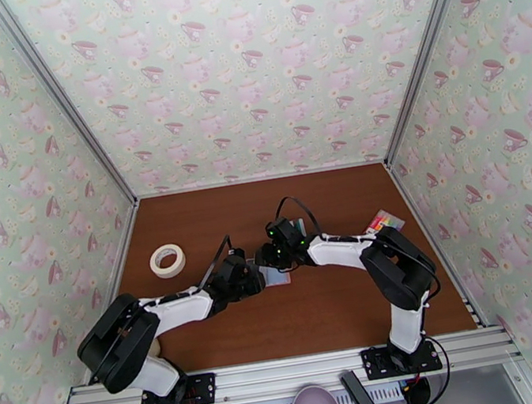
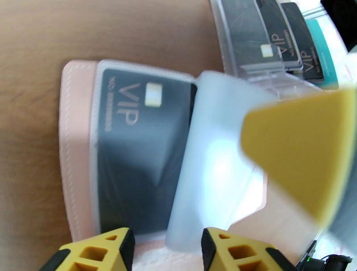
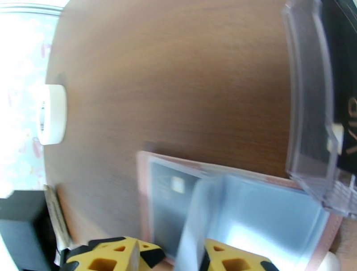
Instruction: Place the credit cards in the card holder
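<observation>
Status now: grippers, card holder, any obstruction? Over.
Left gripper open, right gripper open, both at card holder. Holder lies open, one black card pocketed. Clear pocket leaf stands up between jaws.

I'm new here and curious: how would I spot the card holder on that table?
At the middle of the brown table lies the card holder, open like a little book. Unlike the clear rack beside it, it has a pink cover.

1. My card holder was soft pink, its pockets pale bluish-clear.
2. The card inside was black with pale "VIP" lettering.
3. My left fingers were yellow, table plain brown.
</observation>
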Controlling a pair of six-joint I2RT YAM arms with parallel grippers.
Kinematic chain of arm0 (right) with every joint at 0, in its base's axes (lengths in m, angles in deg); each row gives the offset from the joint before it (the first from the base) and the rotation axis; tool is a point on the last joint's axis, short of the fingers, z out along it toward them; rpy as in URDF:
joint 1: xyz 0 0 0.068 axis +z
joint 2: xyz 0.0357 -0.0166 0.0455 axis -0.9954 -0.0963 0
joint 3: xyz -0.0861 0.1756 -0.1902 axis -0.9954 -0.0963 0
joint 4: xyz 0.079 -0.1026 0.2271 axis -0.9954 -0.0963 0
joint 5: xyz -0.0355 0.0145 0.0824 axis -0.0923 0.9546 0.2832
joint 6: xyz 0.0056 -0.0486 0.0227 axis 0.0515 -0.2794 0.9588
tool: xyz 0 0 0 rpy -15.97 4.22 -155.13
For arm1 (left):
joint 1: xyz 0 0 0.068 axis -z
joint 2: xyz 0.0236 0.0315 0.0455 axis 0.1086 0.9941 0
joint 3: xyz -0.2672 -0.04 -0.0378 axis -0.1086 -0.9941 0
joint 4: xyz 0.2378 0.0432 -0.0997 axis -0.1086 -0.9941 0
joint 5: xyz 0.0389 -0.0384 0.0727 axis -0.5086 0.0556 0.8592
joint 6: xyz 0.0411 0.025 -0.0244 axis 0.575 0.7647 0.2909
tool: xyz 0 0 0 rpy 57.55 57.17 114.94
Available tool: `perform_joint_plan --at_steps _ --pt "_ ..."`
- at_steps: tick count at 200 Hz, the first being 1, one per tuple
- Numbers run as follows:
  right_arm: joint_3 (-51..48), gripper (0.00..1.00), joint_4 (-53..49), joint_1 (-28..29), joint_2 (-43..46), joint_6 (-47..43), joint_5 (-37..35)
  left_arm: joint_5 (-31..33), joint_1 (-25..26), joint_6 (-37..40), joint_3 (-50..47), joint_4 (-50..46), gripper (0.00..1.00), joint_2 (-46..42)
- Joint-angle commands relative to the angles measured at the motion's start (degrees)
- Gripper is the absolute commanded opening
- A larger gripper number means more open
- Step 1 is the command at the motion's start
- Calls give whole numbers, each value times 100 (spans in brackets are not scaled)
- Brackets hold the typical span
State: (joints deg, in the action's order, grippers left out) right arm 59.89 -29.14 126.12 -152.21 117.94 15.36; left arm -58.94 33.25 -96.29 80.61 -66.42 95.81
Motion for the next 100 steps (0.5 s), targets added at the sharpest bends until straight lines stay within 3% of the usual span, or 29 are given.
perform_joint_plan --at_steps 1,100 --pt "211 40 126 69 -66 121 153 69 17 130 -11 -640 51 -351" --pt "593 40 276 284 -556 305 407 142 -48 323 220 -1236 51 -1252"
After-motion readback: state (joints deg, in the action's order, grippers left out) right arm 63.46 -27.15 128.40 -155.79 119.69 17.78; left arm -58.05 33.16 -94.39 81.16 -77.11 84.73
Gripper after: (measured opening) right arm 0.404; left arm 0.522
